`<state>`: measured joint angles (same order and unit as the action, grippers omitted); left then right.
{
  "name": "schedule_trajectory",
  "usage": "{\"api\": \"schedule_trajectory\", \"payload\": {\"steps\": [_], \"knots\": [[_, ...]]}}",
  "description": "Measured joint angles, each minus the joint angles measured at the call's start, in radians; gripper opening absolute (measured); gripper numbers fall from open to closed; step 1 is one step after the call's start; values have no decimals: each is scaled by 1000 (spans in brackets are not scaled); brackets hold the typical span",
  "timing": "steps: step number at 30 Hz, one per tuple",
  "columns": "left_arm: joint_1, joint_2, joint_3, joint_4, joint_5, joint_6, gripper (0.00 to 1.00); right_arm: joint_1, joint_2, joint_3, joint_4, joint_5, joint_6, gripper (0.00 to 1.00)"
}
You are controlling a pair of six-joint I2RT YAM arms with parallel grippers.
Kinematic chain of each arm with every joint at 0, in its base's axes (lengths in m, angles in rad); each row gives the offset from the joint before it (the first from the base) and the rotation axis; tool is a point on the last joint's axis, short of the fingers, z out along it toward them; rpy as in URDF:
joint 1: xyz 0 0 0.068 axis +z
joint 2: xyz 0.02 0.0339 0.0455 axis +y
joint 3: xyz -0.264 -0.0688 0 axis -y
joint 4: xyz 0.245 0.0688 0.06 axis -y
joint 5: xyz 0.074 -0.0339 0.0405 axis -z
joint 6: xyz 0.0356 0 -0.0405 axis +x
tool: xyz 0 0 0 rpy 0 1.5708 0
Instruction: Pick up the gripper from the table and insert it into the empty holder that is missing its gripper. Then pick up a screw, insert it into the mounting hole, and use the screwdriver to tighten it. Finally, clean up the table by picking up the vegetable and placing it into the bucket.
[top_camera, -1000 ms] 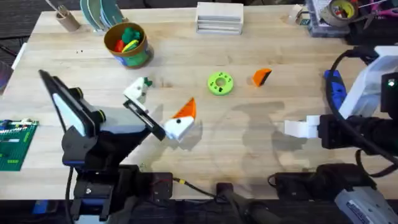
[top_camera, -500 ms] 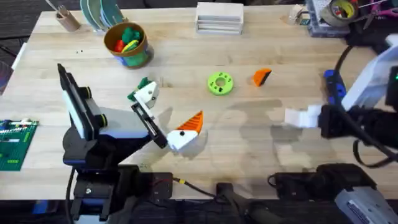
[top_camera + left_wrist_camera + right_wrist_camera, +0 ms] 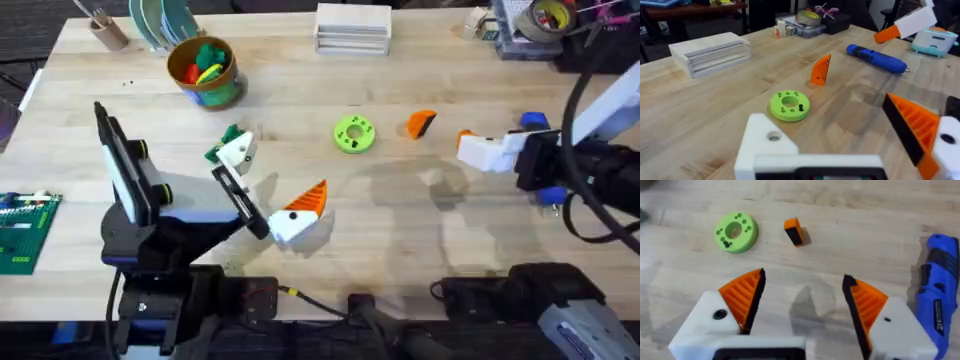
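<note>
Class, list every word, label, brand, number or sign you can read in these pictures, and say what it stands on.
No text can be read as words.
Screwdriver: a small white label on its blue body, too blurred to read.
Green board at the table's left edge: markings too small to read.
Green disc, orange wedge, bucket: no lettering visible.

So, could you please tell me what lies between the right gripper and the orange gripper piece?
Bare tabletop separates the right gripper from the orange gripper piece, seen in the right wrist view.
</note>
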<state>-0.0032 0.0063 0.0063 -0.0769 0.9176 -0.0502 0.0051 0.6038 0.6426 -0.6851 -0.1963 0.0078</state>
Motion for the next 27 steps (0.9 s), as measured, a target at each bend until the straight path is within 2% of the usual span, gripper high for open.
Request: {"api": "schedule_trajectory", "payload": {"steps": [19,20,21,23,27], "knots": [[0,0,0,0,1,0,992,0,15,0,138,0,-40,992],[0,0,0,0,1,0,993,4,32,2,138,0,-47,991],[0,0,0,0,3,0,993,38,109,21,122,1,-79,991],[0,0,0,0,3,0,993,85,184,57,113,0,-101,991],[0,0,0,-1,3,0,992,195,342,178,77,12,-147,992]]}}
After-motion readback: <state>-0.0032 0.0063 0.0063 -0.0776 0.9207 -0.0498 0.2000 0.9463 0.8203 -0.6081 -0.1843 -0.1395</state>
